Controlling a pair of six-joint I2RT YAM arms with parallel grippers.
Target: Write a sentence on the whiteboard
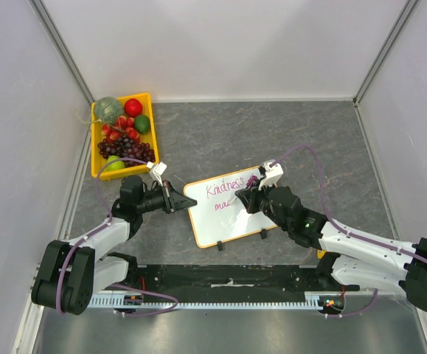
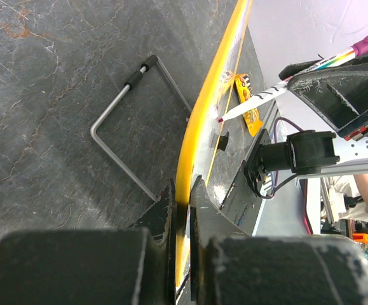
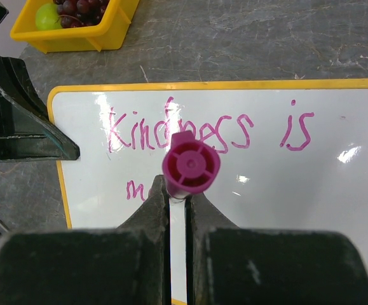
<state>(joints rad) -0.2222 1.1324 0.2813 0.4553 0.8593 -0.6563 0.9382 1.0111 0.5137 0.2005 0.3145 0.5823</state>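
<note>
Whiteboard (image 1: 231,221): mid-table; likely light, stiff, slick, so hold it by the frame edge.
Left gripper (image 1: 179,200): clamped on that edge.
Right gripper (image 1: 242,198): clenched on marker (image 3: 190,164); you should press lightly.
Sentence (image 3: 234,132): "Kindness is ma", unfinished.

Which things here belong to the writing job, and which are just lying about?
Job in hand:
whiteboard, clamped at its edge by the left gripper
pink marker, held in the right gripper
sentence begun on the board

Lying about:
yellow tray
fruit in it
</note>
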